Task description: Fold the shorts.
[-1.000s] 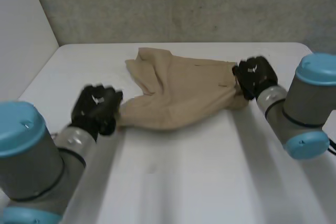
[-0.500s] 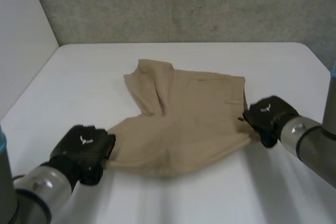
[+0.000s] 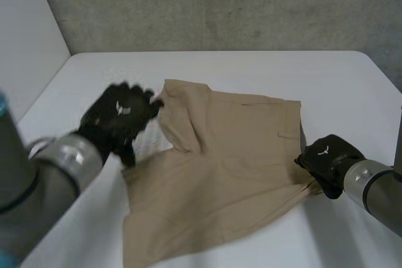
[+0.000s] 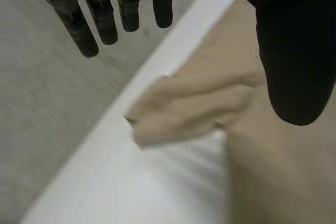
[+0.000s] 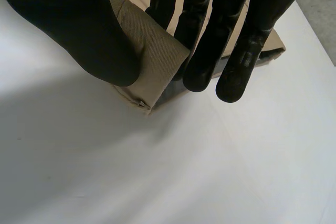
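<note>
Lying spread across a white counter, a pair of tan shorts sits between 2 grey robot arms that end in black hands. The cloth is mostly flat. At its far left corner the fabric is doubled over on itself, and a raised crease runs down from there toward the middle.

In the head view, the left hand hangs over the shorts' left side, near that far corner, with its fingers spread. The left wrist view shows this hand released. Its fingers are straight and held well apart from the thumb, grasping nothing. The folded corner of the shorts lies on the counter below them.

The right hand is at the shorts' right edge, on the near right corner, low against the counter. In the right wrist view, its thumb and fingers press a doubled fold of the shorts between them, so this hand is grasping the cloth. A stitched hem shows at the tip of the pinched corner, just beyond the thumb, with bare white counter past it.

A grey wall rises behind the counter.
</note>
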Motion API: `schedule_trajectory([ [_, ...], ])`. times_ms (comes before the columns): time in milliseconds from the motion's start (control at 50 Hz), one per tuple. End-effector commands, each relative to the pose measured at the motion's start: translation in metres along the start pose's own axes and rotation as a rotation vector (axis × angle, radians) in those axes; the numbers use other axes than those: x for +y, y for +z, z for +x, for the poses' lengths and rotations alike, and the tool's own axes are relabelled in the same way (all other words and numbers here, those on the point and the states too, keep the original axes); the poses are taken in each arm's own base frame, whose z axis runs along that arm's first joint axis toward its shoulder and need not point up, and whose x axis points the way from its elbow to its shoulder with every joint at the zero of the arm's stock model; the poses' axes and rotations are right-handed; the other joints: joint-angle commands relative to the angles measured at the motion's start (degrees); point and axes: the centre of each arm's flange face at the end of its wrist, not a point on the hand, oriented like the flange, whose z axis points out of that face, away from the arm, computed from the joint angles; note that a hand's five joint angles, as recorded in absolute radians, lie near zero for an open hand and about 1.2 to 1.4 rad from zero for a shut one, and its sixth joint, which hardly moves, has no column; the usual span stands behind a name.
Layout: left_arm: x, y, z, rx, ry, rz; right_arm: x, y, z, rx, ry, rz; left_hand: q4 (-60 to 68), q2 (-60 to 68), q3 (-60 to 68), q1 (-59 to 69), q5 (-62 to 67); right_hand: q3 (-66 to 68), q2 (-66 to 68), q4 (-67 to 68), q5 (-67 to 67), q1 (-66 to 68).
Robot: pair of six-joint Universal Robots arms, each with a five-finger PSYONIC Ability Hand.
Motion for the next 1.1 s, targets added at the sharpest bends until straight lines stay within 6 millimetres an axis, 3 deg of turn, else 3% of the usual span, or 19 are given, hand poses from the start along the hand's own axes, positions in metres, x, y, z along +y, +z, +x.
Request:
schedule_trajectory([
  [20, 0.018, 0.083, -0.007, -0.016, 0.014, 0.069, 0.003, 0.003, -0.004, 0.000, 0.003, 0.004, 2.27, 2.30, 1.67, 1.57, 2.52, 12.08, 12.62, 11.70, 13.37, 24.26],
  [120, 0.029, 0.126, -0.006, -0.012, 0.016, 0.075, 0.005, 0.007, -0.007, -0.001, -0.001, 0.009, 5.80, 5.83, 5.20, 5.10, 6.05, 12.08, 12.62, 11.70, 13.37, 24.26],
  [200, 0.054, 0.162, 0.000, -0.004, 0.028, 0.050, 0.005, 0.008, -0.007, 0.004, -0.002, 0.014, 6.14, 6.17, 5.54, 5.44, 6.39, 12.08, 12.62, 11.70, 13.37, 24.26],
  [320, 0.085, 0.184, 0.004, 0.011, 0.121, 0.004, 0.004, 0.010, -0.005, 0.020, -0.001, 0.026, 9.15, 9.18, 8.55, 8.45, 9.40, 12.08, 12.62, 11.70, 13.37, 24.26],
  [380, 0.100, 0.193, 0.009, 0.024, 0.143, -0.020, 0.004, 0.011, -0.003, 0.032, 0.001, 0.030, 26.92, 26.95, 26.32, 26.22, 27.17, 12.08, 12.62, 11.70, 13.37, 24.26],
  [480, 0.105, 0.195, -0.001, -0.021, 0.145, -0.054, 0.004, 0.012, -0.002, 0.035, 0.005, 0.032, 66.46, 66.49, 65.86, 65.76, 66.71, 12.08, 12.62, 11.70, 13.37, 24.26],
  [620, 0.104, 0.172, -0.022, -0.179, 0.142, -0.191, 0.005, 0.014, -0.002, 0.038, 0.005, 0.031, 66.51, 66.54, 65.91, 65.80, 66.75, 12.08, 12.62, 11.70, 13.37, 24.26],
  [720, 0.112, 0.142, -0.005, -0.121, 0.141, -0.259, 0.006, 0.016, -0.003, 0.032, 0.004, 0.026, 66.51, 66.54, 65.91, 65.80, 66.75, 12.08, 12.62, 11.70, 13.37, 24.26],
  [860, 0.101, 0.128, -0.014, -0.145, 0.136, -0.258, 0.005, 0.015, -0.004, 0.031, 0.002, 0.028, 41.51, 41.54, 40.91, 40.80, 41.75, 12.08, 12.62, 11.70, 13.37, 24.26],
  [920, 0.087, 0.127, -0.024, -0.173, 0.135, -0.219, 0.005, 0.015, -0.004, 0.031, 0.002, 0.028, 18.63, 18.66, 18.04, 17.93, 18.88, 12.08, 12.62, 11.70, 13.37, 24.26],
  [980, 0.071, 0.126, -0.032, -0.199, 0.128, -0.168, 0.005, 0.015, -0.004, 0.032, 0.003, 0.029, 15.74, 15.76, 15.14, 15.03, 15.98, 12.08, 12.62, 11.70, 13.37, 24.26],
  [1100, 0.055, 0.130, -0.024, -0.153, 0.051, -0.080, 0.005, 0.015, -0.003, 0.038, 0.007, 0.028, 17.41, 17.44, 16.81, 16.70, 17.65, 12.08, 12.62, 11.70, 13.37, 24.26],
])
